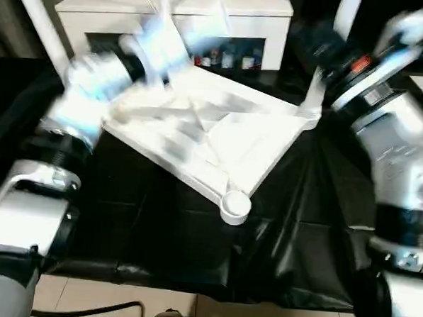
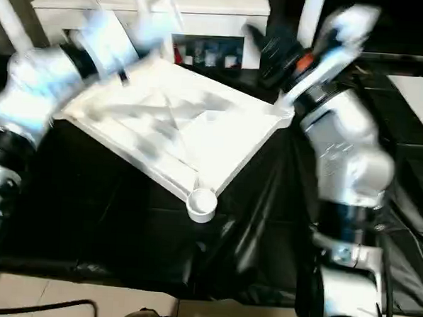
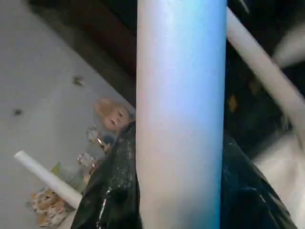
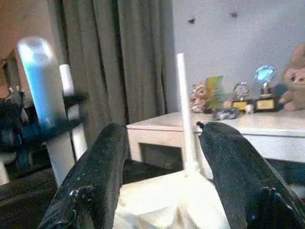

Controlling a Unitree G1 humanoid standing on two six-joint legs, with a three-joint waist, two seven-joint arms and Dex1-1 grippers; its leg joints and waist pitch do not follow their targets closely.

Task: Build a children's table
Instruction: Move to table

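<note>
At the far left a white leg [image 1: 41, 22] stands upright at the tabletop's far-left corner. Just beside it, the left gripper [image 3: 178, 191] is clenched around another leg [image 3: 181, 105], its black fingers [image 3: 112, 191] pressing on either side of the tube. That arm hangs over the left part of the tabletop [image 1: 219, 141], which lies ribbed side up on the black cloth [image 1: 158, 234], turned so one corner points at the robot. A third leg [image 4: 185, 109] stands in a far corner before the white cabinet [image 1: 176, 18]. The near corner socket [image 1: 235, 204] is empty. To do this step well, the held leg should be brought upright over an empty socket, threaded end down, and centred before turning, so the thread does not cross. On the right, the right gripper [image 4: 162, 181] is released, fingers spread and grasping nothing, near the tabletop's right corner, where it could steady the edge while the leg is twisted. A fourth leg [image 1: 347, 13] rises beyond it.
</note>
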